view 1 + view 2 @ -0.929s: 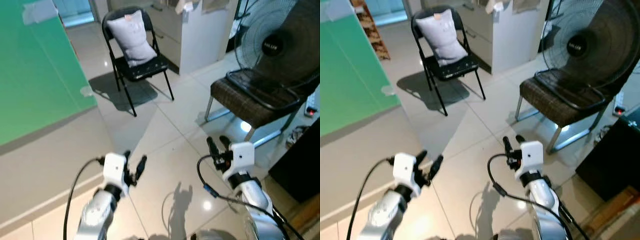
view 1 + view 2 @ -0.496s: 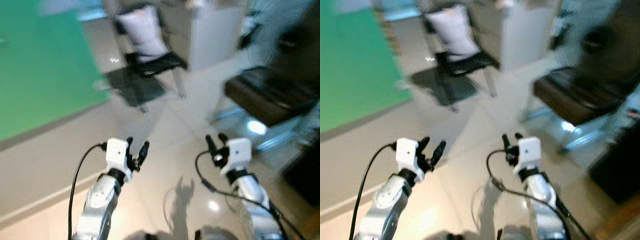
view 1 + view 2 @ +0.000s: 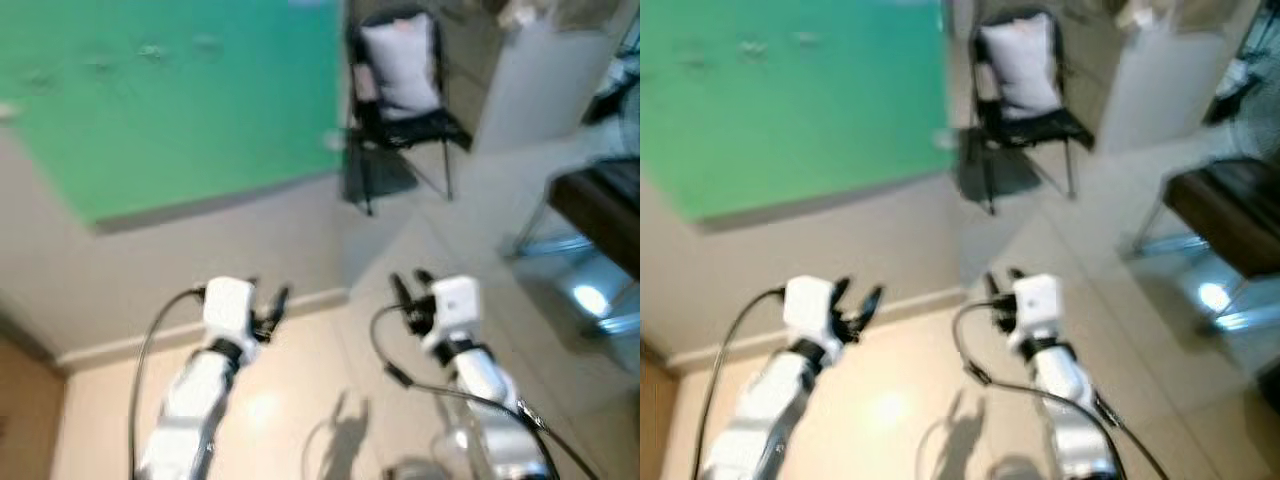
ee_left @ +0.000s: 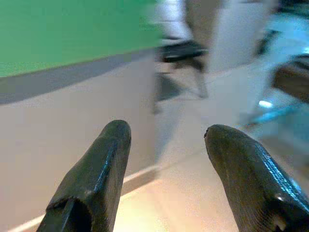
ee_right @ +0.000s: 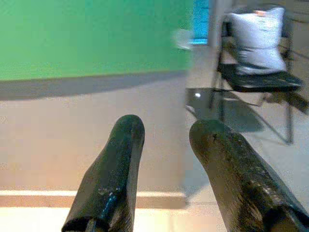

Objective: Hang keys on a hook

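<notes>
Our left gripper spread and empty, right gripper parted and empty, green wall ahead left, brown chair far right.

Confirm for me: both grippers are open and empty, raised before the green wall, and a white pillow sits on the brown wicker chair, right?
Not quite. The white pillow sits on the black folding chair, as the right eye view shows. The rest stands: left gripper and right gripper are open and empty, raised before the green wall.
</notes>
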`<state>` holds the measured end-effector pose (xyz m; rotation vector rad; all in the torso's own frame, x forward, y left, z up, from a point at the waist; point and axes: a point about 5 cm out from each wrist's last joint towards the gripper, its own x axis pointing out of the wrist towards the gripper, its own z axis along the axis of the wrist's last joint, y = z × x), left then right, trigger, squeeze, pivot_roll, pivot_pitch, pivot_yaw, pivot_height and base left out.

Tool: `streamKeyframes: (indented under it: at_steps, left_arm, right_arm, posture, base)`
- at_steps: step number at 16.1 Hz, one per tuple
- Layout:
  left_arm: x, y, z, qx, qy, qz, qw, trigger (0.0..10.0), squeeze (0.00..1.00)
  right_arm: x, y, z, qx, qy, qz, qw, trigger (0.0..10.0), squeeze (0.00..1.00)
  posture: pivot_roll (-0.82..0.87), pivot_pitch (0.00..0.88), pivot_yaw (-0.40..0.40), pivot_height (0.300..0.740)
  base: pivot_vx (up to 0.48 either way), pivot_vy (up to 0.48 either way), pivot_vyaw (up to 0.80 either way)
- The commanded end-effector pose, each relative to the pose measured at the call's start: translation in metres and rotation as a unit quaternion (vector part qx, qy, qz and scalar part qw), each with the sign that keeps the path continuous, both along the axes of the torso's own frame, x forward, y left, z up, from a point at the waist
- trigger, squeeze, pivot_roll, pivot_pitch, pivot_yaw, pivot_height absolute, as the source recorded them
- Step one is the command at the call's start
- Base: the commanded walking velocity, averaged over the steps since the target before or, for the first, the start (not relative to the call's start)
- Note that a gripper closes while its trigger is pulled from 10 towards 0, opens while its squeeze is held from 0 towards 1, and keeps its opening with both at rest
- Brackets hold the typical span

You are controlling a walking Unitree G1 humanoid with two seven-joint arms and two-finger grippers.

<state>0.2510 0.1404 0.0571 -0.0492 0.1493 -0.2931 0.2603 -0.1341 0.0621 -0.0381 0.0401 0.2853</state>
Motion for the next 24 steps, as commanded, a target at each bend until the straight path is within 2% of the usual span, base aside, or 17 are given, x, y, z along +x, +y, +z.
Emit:
streamKeyframes:
  at_steps: [1,5,6,11,20,22,24]
  left_arm:
    - [0.002,-0.006,0.000,0.003,0.005,-0.004,1.000,10.0,0.00]
    - [0.004,-0.005,-0.002,0.016,0.006,0.000,1.000,10.0,0.00]
    - [0.003,-0.006,-0.002,0.028,0.003,-0.004,1.000,10.0,0.00]
    - [0.003,-0.003,-0.004,0.017,0.010,0.006,1.000,10.0,0.00]
    - [0.002,-0.003,-0.007,0.033,0.009,0.004,0.999,10.0,0.00]
    - [0.002,-0.004,-0.008,0.041,0.011,0.006,0.999,10.0,0.00]
    - [0.002,-0.007,-0.007,0.043,0.006,0.001,0.999,10.0,0.00]
  right_arm:
    - [-0.001,-0.009,-0.006,-0.007,0.019,-0.014,1.000,10.0,0.00]
    - [-0.001,-0.009,-0.008,-0.008,0.022,-0.016,1.000,10.0,0.00]
    - [-0.001,-0.009,-0.009,-0.006,0.024,-0.019,1.000,10.0,0.00]
    - [-0.005,-0.009,-0.013,0.000,0.029,-0.020,0.999,10.0,0.00]
    - [-0.007,-0.008,-0.017,-0.002,0.037,-0.011,0.999,10.0,0.00]
    - [-0.006,-0.007,-0.017,-0.009,0.035,-0.004,0.999,10.0,0.00]
    - [-0.006,-0.006,-0.015,-0.007,0.030,0.002,1.000,10.0,0.00]
  posture:
    - [-0.20,0.042,0.098,0.732]
    - [-0.20,0.055,0.098,0.732]
    - [-0.20,0.057,0.100,0.732]
    - [-0.20,0.052,0.107,0.732]
    - [-0.19,0.038,0.109,0.732]
    - [-0.18,0.037,0.103,0.732]
    - [-0.18,0.042,0.104,0.732]
  base:
    - [0.000,0.472,0.00]
    - [0.000,0.000,0.00]
    - [0.000,0.476,0.00]
    - [0.000,0.478,0.00]
    - [0.000,0.477,0.00]
    - [0.000,0.000,0.00]
    - [0.000,0.000,0.78]
